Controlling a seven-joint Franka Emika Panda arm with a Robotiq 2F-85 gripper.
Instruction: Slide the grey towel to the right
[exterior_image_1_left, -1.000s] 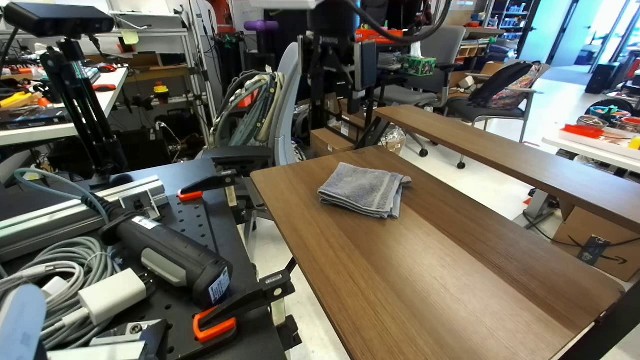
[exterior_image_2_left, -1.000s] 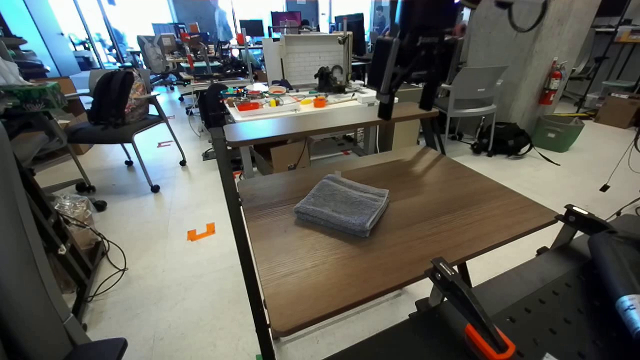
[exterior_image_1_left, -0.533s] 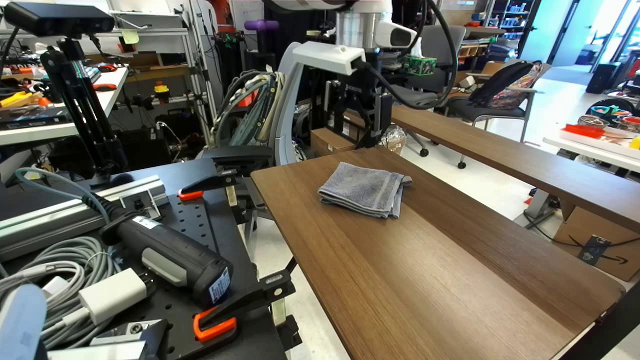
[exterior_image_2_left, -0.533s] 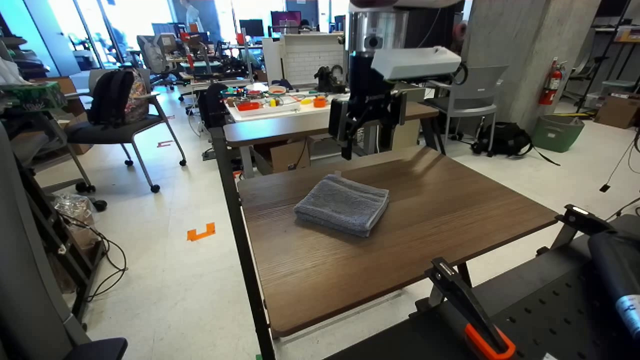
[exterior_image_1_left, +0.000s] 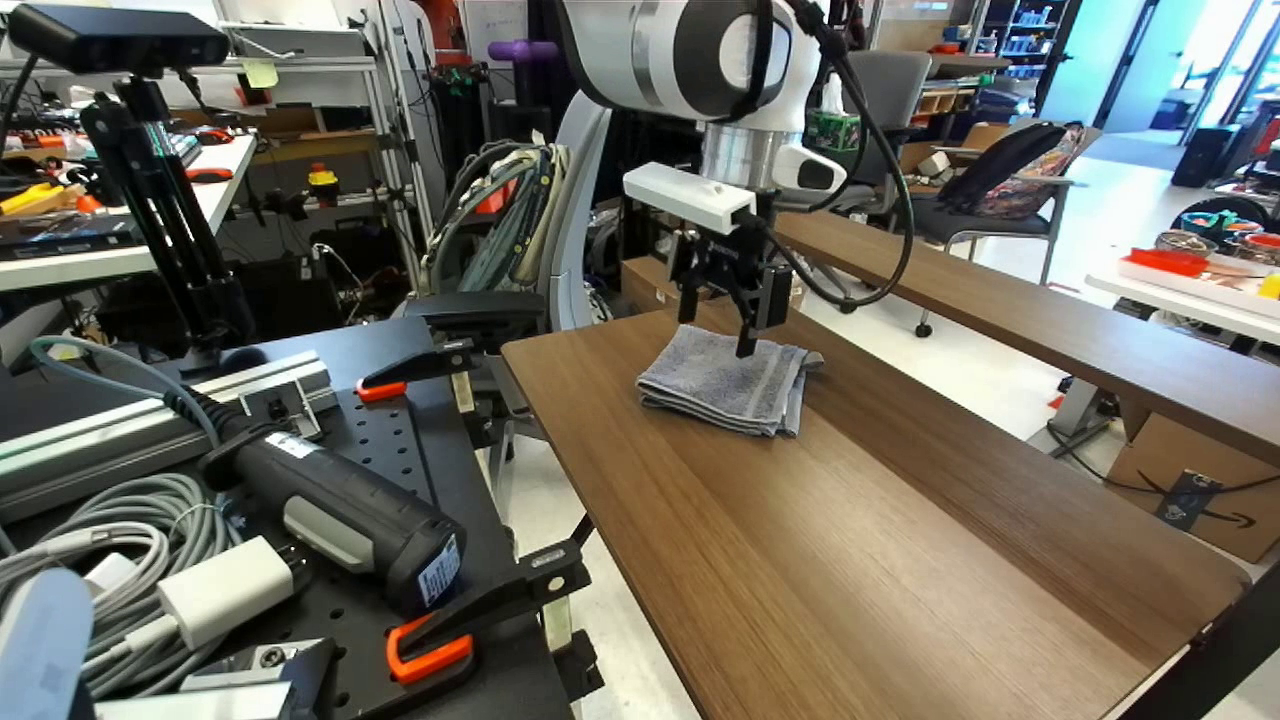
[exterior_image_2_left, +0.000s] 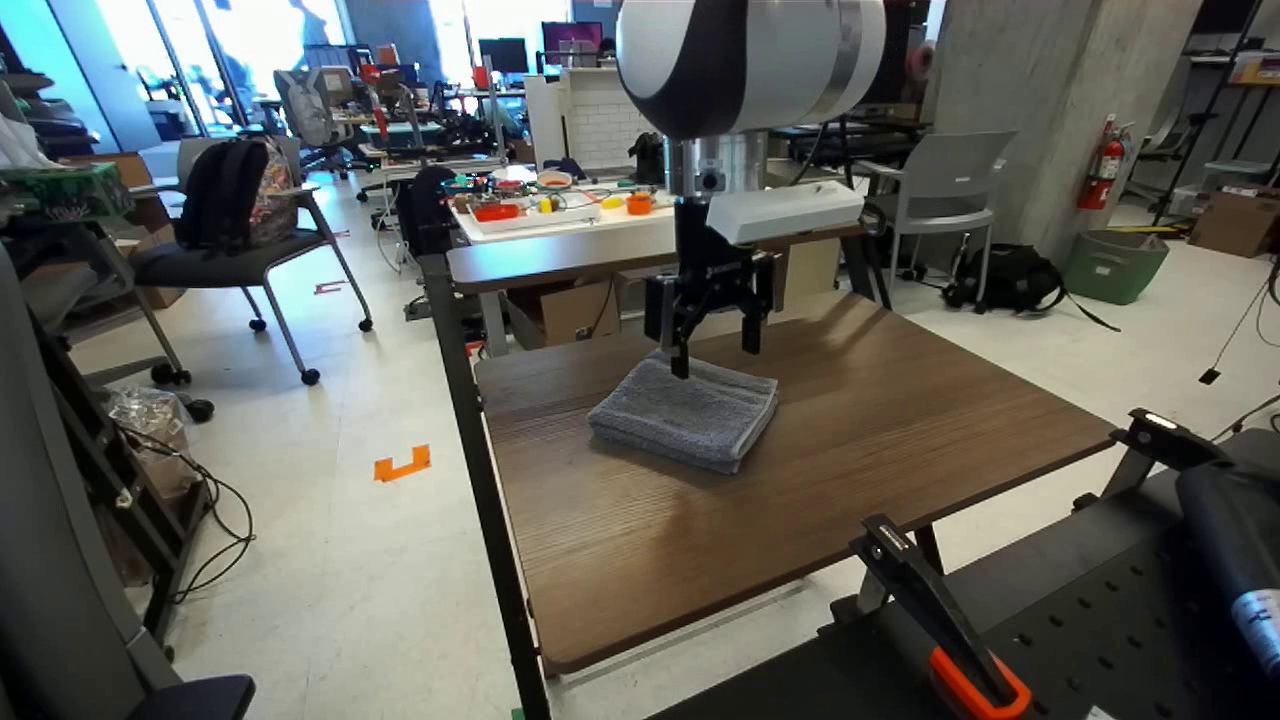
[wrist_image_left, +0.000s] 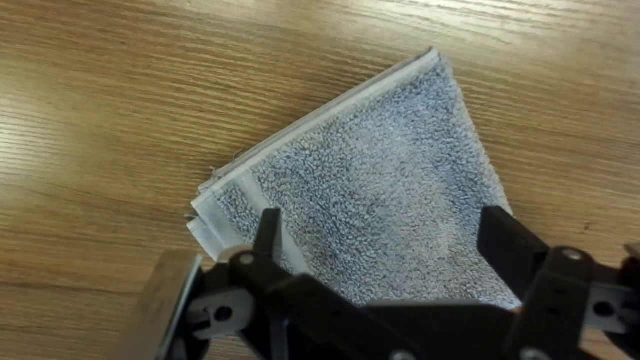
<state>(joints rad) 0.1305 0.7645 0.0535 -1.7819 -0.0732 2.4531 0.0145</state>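
Observation:
The grey towel (exterior_image_1_left: 712, 388) lies folded on the brown wooden table (exterior_image_1_left: 850, 570), towards its far end in an exterior view. It also shows in an exterior view (exterior_image_2_left: 680, 415) and fills the middle of the wrist view (wrist_image_left: 380, 160). My gripper (exterior_image_1_left: 717, 333) is open and empty, pointing down above the towel. In an exterior view the gripper (exterior_image_2_left: 716, 359) is over the towel's back part. In the wrist view the open gripper (wrist_image_left: 382, 215) has its fingers on either side of the towel's middle. The fingertips look slightly above the cloth; the exact gap is hard to tell. Part of the towel is hidden behind the gripper.
A raised wooden shelf (exterior_image_1_left: 1000, 310) runs along one table side. A black bench (exterior_image_1_left: 390, 450) with orange-tipped clamps (exterior_image_1_left: 430, 655), a cable coil and a handheld tool stands along another side. A black post (exterior_image_2_left: 480, 480) rises at a table edge.
My arm has come down from high above the table, and the open gripper has moved over the towel. The towel has not moved.

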